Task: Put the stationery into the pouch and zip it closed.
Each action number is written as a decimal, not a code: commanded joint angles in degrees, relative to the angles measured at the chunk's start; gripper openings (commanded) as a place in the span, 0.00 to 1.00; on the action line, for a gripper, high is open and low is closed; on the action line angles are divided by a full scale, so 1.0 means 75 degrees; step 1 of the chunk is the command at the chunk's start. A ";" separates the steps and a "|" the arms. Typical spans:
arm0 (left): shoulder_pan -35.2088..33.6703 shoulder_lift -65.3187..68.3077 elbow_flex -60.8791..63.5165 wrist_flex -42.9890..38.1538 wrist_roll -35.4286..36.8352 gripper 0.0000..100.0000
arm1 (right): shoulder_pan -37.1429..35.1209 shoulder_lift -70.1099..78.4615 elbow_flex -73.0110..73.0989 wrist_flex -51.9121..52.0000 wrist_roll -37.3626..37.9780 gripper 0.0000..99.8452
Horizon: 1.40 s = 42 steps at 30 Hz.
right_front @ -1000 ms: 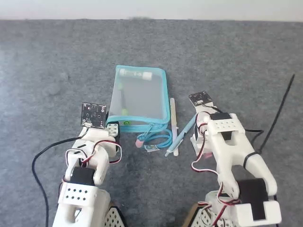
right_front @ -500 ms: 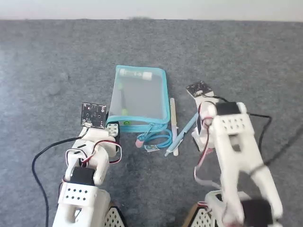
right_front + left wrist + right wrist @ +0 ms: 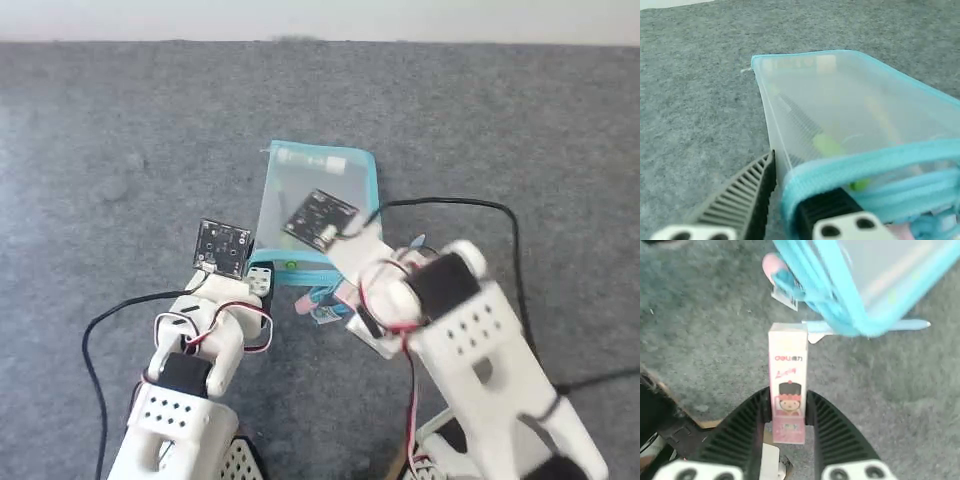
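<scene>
Pouch (image 3: 850, 115) in left gripper (image 3: 790, 187); printed box (image 3: 788, 360) in right gripper (image 3: 788, 395).

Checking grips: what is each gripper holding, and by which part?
Left gripper: the pouch, at its zipper-edge corner. Right gripper: the pink box, by one end.

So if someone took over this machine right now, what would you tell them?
Left hand: shut on a corner of the translucent teal-edged zip pouch.
Right hand: shut on a small pink-and-white box, just short of the pouch.
Done: a green-tipped pen and a white tube lie inside.
Left: box in, then the pale blue pen poking from under the pouch, then zip it.
</scene>
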 commanded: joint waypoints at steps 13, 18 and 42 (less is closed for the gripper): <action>0.0094 -0.0105 -0.0170 -0.0234 -0.0035 0.01 | -0.0147 0.3382 -0.2637 0.0311 -0.0715 0.01; 0.0094 -0.0105 -0.0170 -0.0234 -0.0035 0.01 | -0.0147 0.4144 -0.3470 0.0311 -0.1055 0.01; 0.0105 -0.0105 -0.0158 -0.0234 -0.0059 0.01 | -0.0147 0.6171 -0.6048 0.0299 -0.1887 0.13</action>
